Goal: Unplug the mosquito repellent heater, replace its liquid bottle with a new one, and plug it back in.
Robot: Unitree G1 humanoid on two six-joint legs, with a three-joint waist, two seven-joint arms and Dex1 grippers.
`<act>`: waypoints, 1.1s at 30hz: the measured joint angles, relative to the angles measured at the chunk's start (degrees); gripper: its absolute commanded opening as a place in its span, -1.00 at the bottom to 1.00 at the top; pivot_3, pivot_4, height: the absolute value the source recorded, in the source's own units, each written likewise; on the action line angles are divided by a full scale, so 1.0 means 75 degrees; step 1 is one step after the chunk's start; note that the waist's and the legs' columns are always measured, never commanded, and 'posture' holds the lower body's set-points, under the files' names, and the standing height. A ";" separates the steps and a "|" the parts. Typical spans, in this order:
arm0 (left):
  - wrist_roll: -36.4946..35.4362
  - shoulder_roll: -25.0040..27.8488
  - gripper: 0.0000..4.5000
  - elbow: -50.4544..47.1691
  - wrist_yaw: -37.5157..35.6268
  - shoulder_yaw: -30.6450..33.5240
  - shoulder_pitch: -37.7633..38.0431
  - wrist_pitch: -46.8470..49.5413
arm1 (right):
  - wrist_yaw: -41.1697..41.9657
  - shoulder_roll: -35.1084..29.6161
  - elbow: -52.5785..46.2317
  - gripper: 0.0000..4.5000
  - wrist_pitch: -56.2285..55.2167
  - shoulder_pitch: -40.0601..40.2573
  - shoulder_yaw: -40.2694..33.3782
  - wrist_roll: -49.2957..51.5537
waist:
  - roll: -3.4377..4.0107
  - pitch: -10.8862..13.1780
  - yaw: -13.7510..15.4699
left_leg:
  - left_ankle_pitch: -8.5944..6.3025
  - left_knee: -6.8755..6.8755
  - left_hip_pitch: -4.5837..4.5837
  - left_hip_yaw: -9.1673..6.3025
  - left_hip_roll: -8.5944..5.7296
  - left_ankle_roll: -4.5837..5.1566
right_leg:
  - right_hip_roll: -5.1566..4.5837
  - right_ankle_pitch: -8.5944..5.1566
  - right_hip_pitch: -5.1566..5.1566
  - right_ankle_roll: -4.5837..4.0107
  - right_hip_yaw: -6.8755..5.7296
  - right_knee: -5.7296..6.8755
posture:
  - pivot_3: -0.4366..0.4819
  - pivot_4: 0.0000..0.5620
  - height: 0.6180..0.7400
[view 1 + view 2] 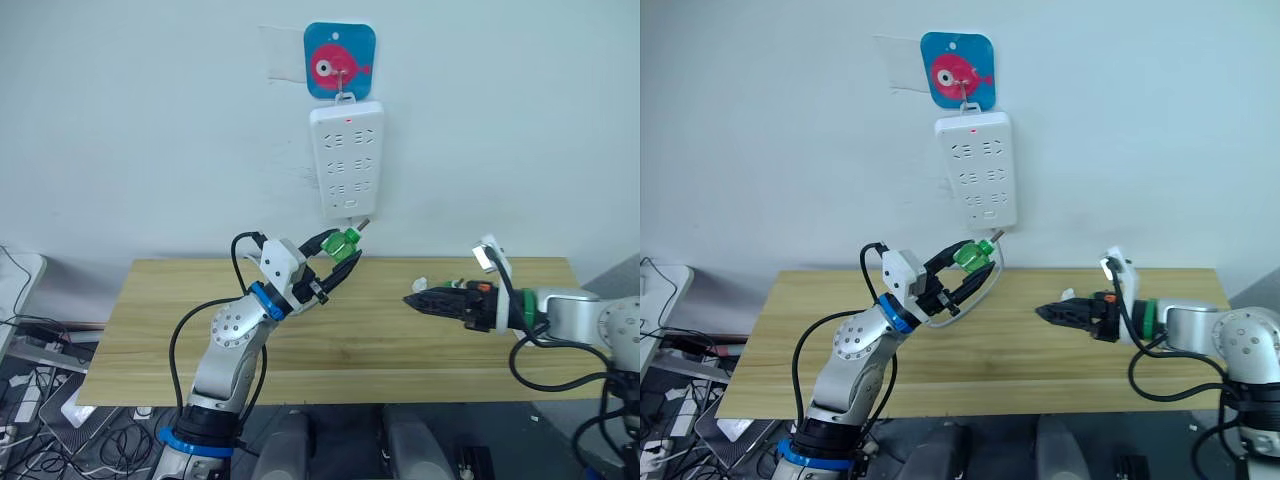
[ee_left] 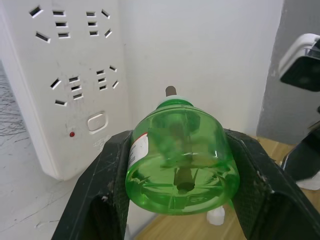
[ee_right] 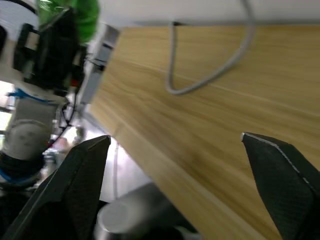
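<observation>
While the left pincer (image 1: 345, 256) is clamping a green liquid bottle (image 2: 177, 157) between both fingers, it is hanging above the wooden bench (image 1: 340, 350), just under the white power strip (image 1: 347, 158) mounted on the pale wall (image 1: 150, 130). Off to its side, the right pincer (image 3: 185, 180) is hovering wide open and empty over the same bench. A grey cable (image 3: 210, 80) is trailing across the wood beyond it.

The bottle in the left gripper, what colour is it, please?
Translucent green bottle, clearest in the left wrist view.
</observation>
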 measured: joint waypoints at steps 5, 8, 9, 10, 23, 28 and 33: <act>0.0001 -0.0088 0.00 -0.0001 -0.0048 -0.0084 0.0174 -0.0002 | 0.1271 -0.1043 0.1587 0.99 -0.0951 -0.0039 0.0356 -0.1983 | -0.0003 0.0003 0.0028 | 0.0000 0.0001 -0.0005 0.0000 0.0000 0.0000 | 0.0006 0.0000 0.0001 0.0000 0.0002 -0.0010 | -0.12 -0.14 1.00; 0.0001 -0.0113 0.00 -0.0004 -0.0046 -0.0089 0.0222 -0.0003 | 0.2304 -0.1632 0.2572 0.99 -0.1614 -0.0099 0.0791 -0.3091 | -0.0002 0.0003 0.0033 | 0.0000 0.0001 -0.0005 0.0000 0.0002 0.0000 | 0.0007 0.0002 0.0006 0.0001 0.0001 -0.0027 | -0.12 -0.15 1.00; 0.0002 -0.0114 0.00 -0.0007 -0.0046 -0.0089 0.0234 -0.0006 | 0.2633 -0.1758 0.2994 0.99 -0.1945 -0.0214 0.1004 -0.3563 | -0.0002 0.0003 0.0032 | 0.0000 0.0000 -0.0004 0.0000 0.0004 0.0000 | 0.0008 0.0004 0.0009 0.0002 0.0000 -0.0034 | -0.12 -0.15 1.00; 0.0003 -0.0113 0.00 -0.0010 -0.0051 -0.0096 0.0243 -0.0009 | 0.2852 -0.1837 0.3364 0.99 -0.2228 -0.0339 0.1161 -0.3999 | 0.0000 0.0003 0.0031 | 0.0000 0.0000 -0.0005 0.0002 0.0004 0.0000 | 0.0008 0.0004 0.0009 0.0002 0.0003 -0.0036 | -0.12 -0.14 1.00; 0.0005 0.0006 0.00 -0.0186 -0.0197 -0.0242 0.0561 -0.0009 | 0.4200 -0.1691 0.6769 0.99 -0.5401 -0.1527 0.2773 -0.8296 | 0.0004 0.0007 0.0018 | 0.0000 -0.0005 -0.0002 0.0008 0.0007 0.0000 | 0.0009 0.0005 0.0009 0.0001 0.0015 -0.0044 | -0.05 -0.11 1.00; 0.0004 0.0038 0.00 -0.0450 -0.0201 -0.0259 0.0667 0.0017 | 0.4252 -0.1240 0.7399 0.99 -0.5341 -0.1780 0.2823 -0.8813 | 0.0006 0.0010 0.0029 | 0.0000 -0.0006 -0.0004 0.0007 0.0004 0.0000 | 0.0005 0.0006 0.0009 0.0001 0.0016 -0.0046 | -0.01 -0.09 1.00; 0.0002 0.0113 0.00 -0.0579 -0.0195 -0.0279 0.0787 0.0125 | 0.4249 -0.0913 0.7870 0.99 -0.5240 -0.2039 0.2786 -0.9081 | 0.0006 0.0013 0.0029 | 0.0000 -0.0006 -0.0004 0.0003 0.0004 0.0000 | 0.0005 0.0006 0.0009 0.0000 0.0013 -0.0045 | 0.01 -0.07 1.00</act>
